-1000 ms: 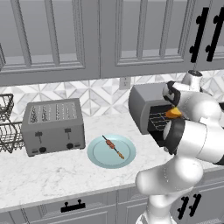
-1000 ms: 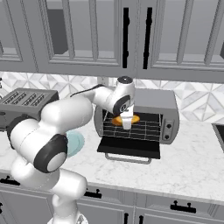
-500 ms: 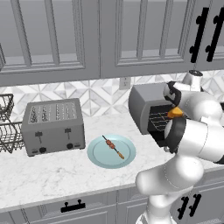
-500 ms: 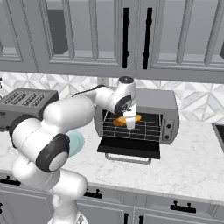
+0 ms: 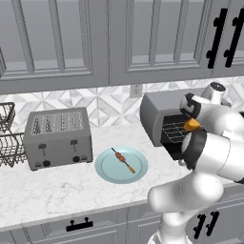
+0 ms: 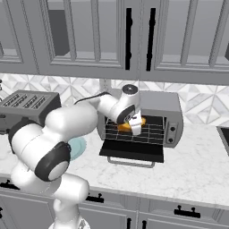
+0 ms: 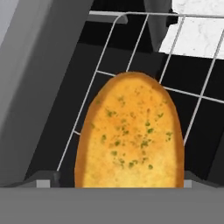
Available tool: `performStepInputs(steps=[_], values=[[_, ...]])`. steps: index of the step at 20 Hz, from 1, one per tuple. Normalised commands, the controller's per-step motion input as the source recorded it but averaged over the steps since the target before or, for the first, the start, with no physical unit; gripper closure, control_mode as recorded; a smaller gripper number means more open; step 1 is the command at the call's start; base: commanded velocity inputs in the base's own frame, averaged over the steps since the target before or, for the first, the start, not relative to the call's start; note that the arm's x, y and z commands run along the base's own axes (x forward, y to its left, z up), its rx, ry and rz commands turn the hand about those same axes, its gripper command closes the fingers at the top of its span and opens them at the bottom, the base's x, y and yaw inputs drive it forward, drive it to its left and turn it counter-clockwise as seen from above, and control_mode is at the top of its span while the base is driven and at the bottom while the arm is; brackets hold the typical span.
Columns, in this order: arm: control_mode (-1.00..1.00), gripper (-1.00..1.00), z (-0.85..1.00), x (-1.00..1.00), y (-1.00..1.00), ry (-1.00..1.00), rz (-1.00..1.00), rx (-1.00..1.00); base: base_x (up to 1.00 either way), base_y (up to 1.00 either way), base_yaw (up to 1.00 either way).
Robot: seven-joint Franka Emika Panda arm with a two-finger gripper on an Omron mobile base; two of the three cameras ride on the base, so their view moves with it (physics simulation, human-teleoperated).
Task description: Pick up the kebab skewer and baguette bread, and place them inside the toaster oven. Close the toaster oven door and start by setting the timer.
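Inventory: one baguette bread point(image 7: 129, 133), one kebab skewer point(image 5: 123, 160), one toaster oven point(image 6: 157, 107), one plate point(image 5: 106, 168), one four-slot toaster point(image 5: 58, 137). Baguette is held above the wire rack point(image 6: 152, 129) in the oven opening, golden top with green flecks. Gripper point(image 6: 136, 128) sits at the oven mouth, loaf clamped between the jaws. Toaster oven door point(image 6: 130, 151) is dropped flat, hanging over the counter point(image 6: 197, 165). Skewer is alone on the blue plate, between toaster and oven. Dish rack point(image 5: 8, 138) at far left, beside the toaster. In the left base view the arm's own forearm covers most of the oven front.
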Motion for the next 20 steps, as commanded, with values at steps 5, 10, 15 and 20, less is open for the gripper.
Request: performStepInputs(steps=[5,10,15,20], values=[[-1.00,-1.00,-0.42,-0.22,0.00,-0.10,-0.13,0.05,0.00,0.00,0.00],[-1.00,-1.00,0.11,0.00,0.24,-0.03,-0.10,-0.05,0.00,0.00,0.00],[-1.00,-1.00,0.00,0.00,0.19,0.13,-0.06,-0.08,0.00,0.00,0.00],[-1.00,-1.00,-0.56,0.00,0.00,-0.17,-0.01,-0.07,0.00,0.00,0.00]])
